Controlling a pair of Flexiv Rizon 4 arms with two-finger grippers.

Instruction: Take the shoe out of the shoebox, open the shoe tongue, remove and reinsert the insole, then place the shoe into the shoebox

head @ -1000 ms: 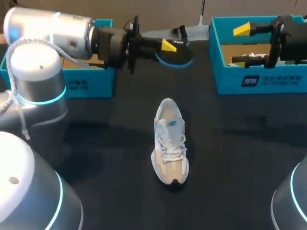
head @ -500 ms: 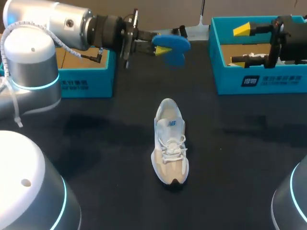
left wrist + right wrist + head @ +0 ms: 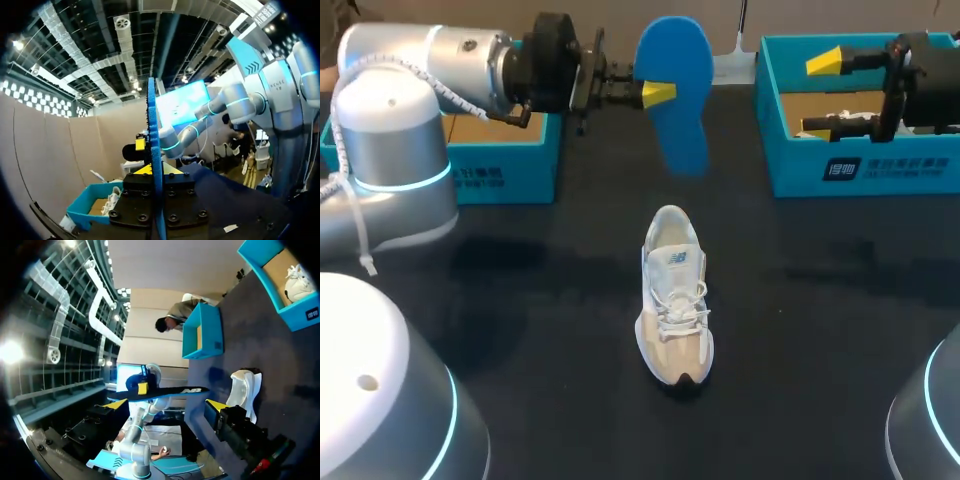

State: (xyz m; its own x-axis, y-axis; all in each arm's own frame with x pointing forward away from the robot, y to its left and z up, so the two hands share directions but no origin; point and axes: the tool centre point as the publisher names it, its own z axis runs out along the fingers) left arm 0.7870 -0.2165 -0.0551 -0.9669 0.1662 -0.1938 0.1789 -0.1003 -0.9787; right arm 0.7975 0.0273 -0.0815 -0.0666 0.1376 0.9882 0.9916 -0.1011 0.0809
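Left gripper (image 3: 663,94) clamps flat blue foam insole (image 3: 682,105), now turned upright; far finger hidden. Right gripper (image 3: 820,92) gapes empty, unmoved.

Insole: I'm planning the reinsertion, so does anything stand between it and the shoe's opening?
Nothing visible does. The insole, clamped in the left jaws, hangs above the table's far side. The shoe stands nearer, upright with its opening facing up, and only bare black table lies between them.
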